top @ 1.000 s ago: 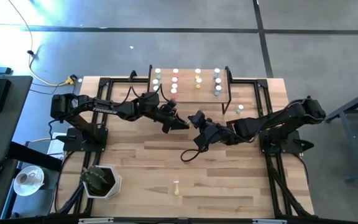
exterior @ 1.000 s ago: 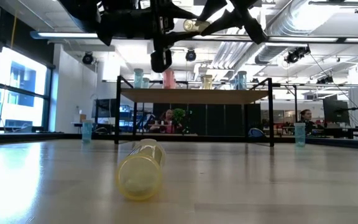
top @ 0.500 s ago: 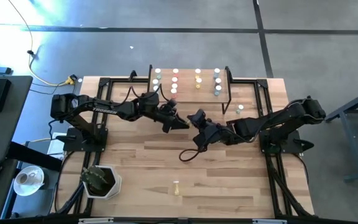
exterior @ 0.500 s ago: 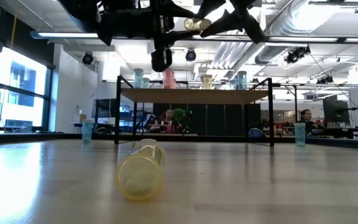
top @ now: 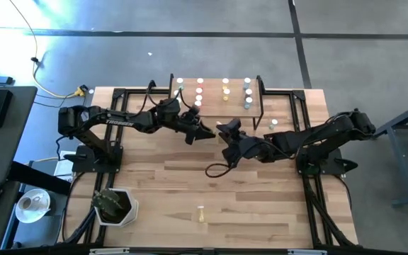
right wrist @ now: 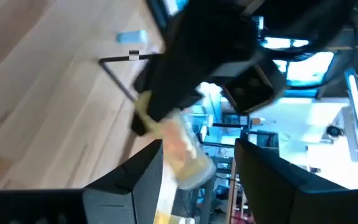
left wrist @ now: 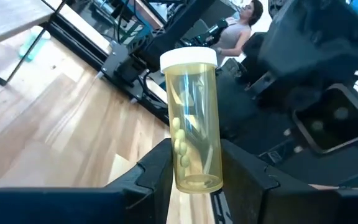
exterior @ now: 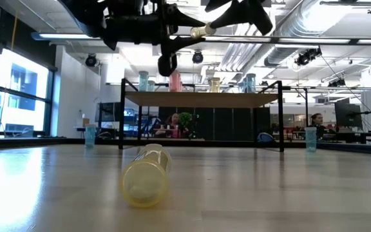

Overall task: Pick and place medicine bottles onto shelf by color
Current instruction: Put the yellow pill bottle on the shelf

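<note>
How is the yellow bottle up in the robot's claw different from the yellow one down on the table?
The held yellow bottle is gripped in the left claw above the table; the loose yellow bottle lies untouched on the tabletop. The held one hangs in the air between the two arms, while the loose one rests on its side near the table's front edge. Both are clear yellow.
</note>
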Action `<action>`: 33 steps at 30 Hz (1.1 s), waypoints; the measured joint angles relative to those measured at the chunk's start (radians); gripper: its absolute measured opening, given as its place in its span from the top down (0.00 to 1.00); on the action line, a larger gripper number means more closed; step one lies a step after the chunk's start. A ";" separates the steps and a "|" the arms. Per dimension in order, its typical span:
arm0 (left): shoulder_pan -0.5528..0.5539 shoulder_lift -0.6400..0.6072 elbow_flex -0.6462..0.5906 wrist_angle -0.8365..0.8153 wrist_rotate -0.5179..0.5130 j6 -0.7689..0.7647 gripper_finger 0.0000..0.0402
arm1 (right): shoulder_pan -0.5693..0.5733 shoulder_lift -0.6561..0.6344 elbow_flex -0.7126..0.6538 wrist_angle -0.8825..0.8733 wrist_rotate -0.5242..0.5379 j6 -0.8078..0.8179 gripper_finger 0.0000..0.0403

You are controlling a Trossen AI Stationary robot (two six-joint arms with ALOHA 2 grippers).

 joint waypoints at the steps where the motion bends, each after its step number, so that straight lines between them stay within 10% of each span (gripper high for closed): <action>1: 0.003 0.000 0.000 0.000 0.000 0.008 0.73 | 0.000 -0.003 0.000 0.011 0.006 0.006 0.53; 11: 0.008 0.000 0.000 0.016 -0.021 0.210 0.73 | -0.045 -0.106 0.067 0.042 -0.002 0.302 0.53; 23: 0.008 0.000 0.001 0.069 -0.082 0.519 0.73 | -0.233 -0.162 0.249 -0.196 -0.538 0.926 0.53; 33: -0.007 0.000 0.001 0.080 -0.213 0.739 0.73 | -0.285 -0.161 0.249 -0.242 -0.582 1.065 0.53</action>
